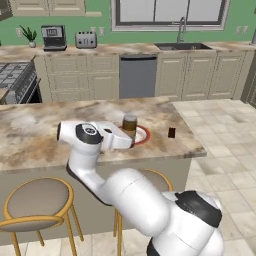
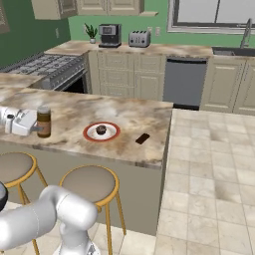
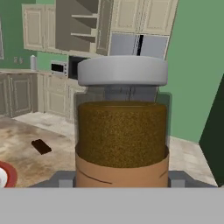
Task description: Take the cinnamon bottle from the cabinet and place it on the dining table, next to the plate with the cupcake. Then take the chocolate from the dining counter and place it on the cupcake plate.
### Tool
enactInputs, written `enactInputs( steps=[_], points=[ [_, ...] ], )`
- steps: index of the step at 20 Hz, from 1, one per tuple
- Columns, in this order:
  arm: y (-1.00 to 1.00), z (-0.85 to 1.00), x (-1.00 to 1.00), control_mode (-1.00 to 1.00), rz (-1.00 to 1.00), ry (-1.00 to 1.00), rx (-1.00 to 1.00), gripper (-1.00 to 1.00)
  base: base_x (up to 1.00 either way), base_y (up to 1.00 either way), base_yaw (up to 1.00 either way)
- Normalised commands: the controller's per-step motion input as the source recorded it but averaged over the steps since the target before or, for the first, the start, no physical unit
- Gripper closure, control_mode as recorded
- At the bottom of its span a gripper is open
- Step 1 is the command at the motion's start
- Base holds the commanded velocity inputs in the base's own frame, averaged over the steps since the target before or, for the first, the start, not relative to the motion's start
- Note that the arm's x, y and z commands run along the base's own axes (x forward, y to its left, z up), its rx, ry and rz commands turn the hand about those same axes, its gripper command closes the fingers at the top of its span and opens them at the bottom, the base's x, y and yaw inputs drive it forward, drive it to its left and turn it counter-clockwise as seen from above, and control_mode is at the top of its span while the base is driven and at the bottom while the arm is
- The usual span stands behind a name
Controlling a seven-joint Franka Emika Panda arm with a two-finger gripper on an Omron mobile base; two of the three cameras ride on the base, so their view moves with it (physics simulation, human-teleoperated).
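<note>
One bottle [image 2: 44, 121] of cinnamon, upright in the tool [image 2: 36, 128] that grasps it, sits low over the tabletop [image 2: 124, 144] left of the cupcake plate [image 2: 101, 132]; first step nearly done, next calls for releasing, then fetching the chocolate [image 2: 143, 138].

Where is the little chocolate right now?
The chocolate lies flat on the marble counter, to the right of the red-rimmed cupcake plate in the right base view, near the counter's end and apart from the plate.
</note>
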Motion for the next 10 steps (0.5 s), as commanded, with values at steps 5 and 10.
enactInputs(
  steps=[5,10],
  points=[
    [-0.14,-0.21,0.20,-1.00,0.01,-0.01,0.00,1.00,0.00,0.00,0.00],
    [-0.23,-0.23,0.02,-1.00,0.11,0.00,0.00,1.00,0.00,0.00,0.00]
  ],
)
